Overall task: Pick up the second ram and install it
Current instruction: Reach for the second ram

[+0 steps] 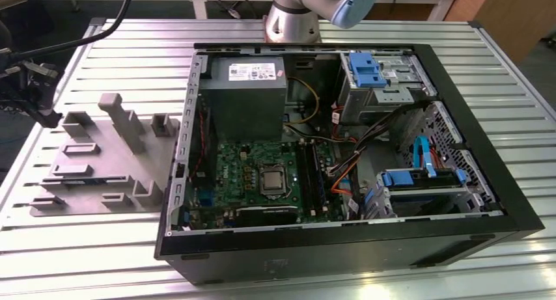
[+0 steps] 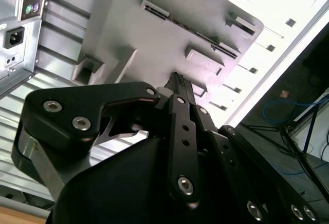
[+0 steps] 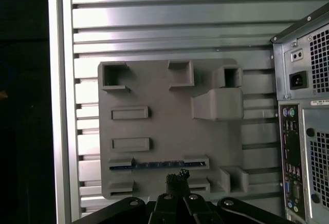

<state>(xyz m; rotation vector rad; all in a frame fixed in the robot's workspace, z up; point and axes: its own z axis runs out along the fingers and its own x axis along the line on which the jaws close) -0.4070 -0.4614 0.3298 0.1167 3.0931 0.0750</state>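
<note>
one black gripper, fingers pressed together, hangs near one blue-green ram stick seated in one grey slotted plastic holder, at nine o'clock from one open black computer case in the exterior view.

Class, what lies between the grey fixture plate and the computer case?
Only a bare strip of slatted metal table separates the grey fixture plate from the computer case, as the first wrist view shows.

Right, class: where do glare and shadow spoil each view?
Exterior view: the table slats glare pale, the computer case interior is shaded. Second wrist view: part of the table washes out white, the pincer reads dark. First wrist view: bright bands streak the slats.
</note>
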